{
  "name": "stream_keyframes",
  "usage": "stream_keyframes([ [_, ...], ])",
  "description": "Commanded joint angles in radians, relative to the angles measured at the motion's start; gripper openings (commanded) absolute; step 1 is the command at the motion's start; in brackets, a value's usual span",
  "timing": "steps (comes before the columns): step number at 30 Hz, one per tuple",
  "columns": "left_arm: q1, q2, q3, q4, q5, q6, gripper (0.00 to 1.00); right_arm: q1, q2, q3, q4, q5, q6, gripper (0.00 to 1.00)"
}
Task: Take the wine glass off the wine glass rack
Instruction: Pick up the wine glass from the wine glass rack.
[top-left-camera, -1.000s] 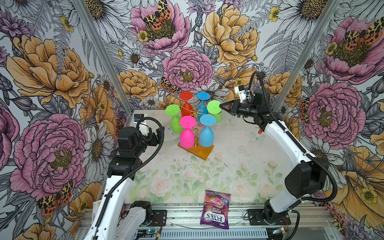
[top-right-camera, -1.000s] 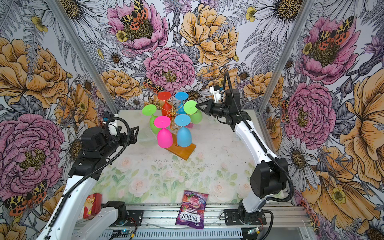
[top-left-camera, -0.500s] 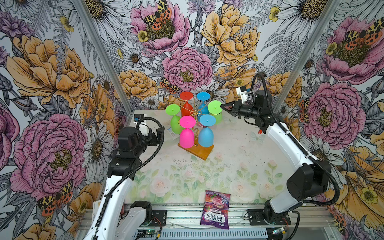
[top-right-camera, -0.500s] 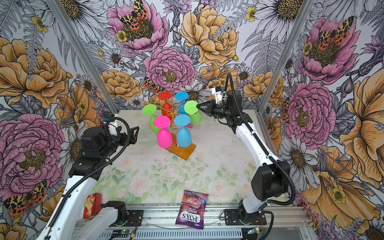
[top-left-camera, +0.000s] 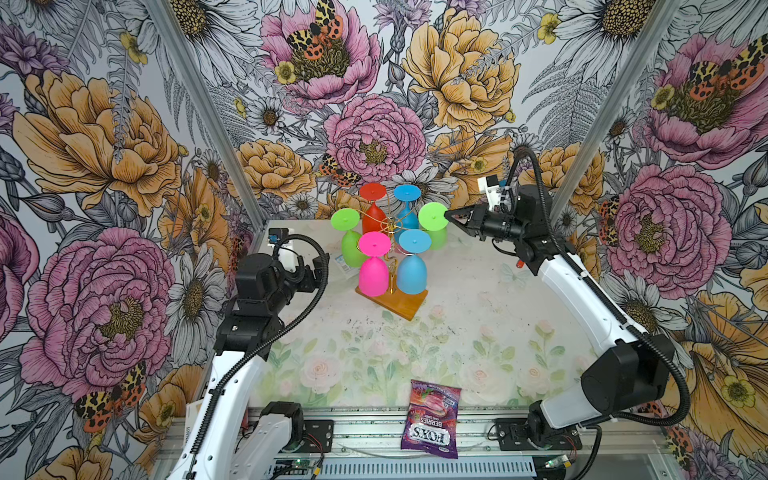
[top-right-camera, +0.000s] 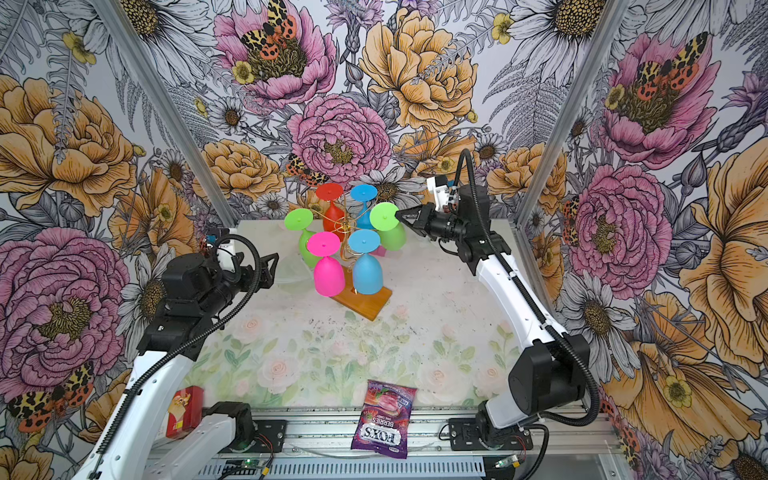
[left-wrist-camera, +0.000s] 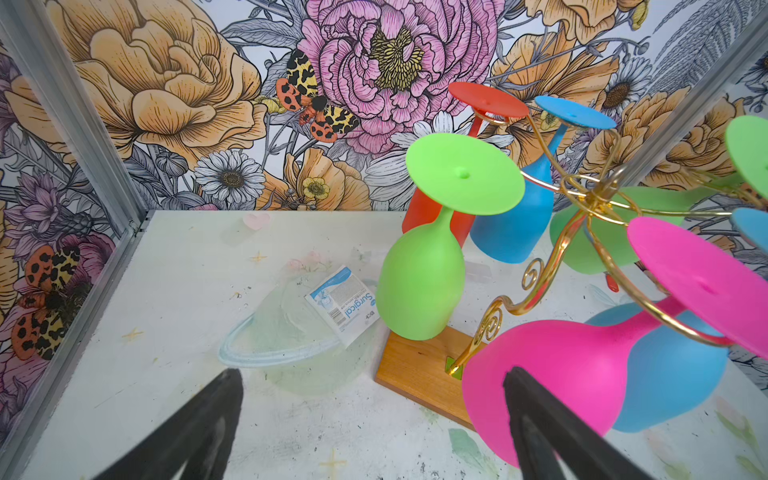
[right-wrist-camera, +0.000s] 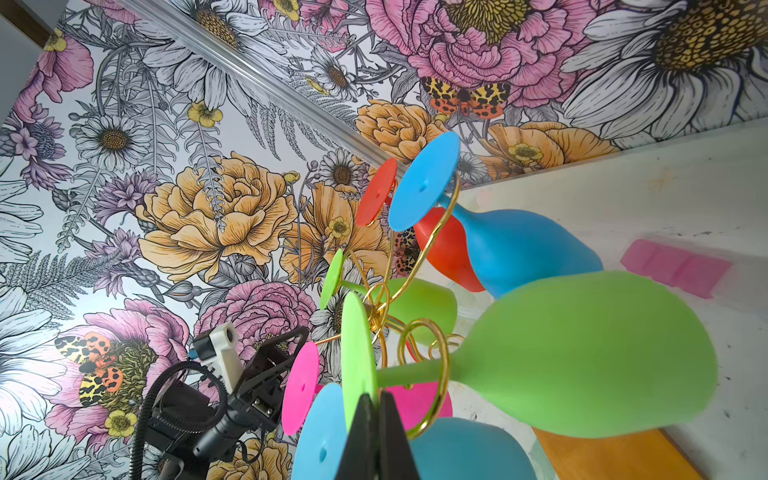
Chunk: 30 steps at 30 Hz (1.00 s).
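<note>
Right gripper (right-wrist-camera: 377, 399) is pinching shut on foot rim of lime-green plastic wine glass (right-wrist-camera: 582, 357), hanging inverted on gold wire rack w/ orange-brown wooden base (top-left-camera: 405, 304); left gripper (left-wrist-camera: 372, 371) is gaping wide, empty.

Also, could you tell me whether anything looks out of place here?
Yes, the purple snack bag hangs over the table's front edge onto the rail, and a red box sits beyond its front corner.

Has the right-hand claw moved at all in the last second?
Yes. The right gripper, shut on the green wine glass, has pulled slightly outward, away from the wine glass rack.
</note>
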<state>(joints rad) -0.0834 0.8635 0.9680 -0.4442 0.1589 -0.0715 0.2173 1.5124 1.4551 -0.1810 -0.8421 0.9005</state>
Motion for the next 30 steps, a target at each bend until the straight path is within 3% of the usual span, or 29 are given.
stream_keyframes([
  [1, -0.01, -0.014, -0.003, 0.025, 0.027, 0.01, 0.99, 0.005, -0.044, -0.019, 0.026, -0.016, 0.008, 0.0],
  [19, -0.011, -0.011, -0.005, 0.028, 0.029, 0.011, 0.99, 0.026, -0.043, -0.041, 0.058, -0.039, 0.026, 0.0],
  [30, -0.013, -0.012, -0.006, 0.028, 0.03, 0.01, 0.99, 0.031, 0.016, -0.045, 0.258, -0.048, 0.148, 0.0],
])
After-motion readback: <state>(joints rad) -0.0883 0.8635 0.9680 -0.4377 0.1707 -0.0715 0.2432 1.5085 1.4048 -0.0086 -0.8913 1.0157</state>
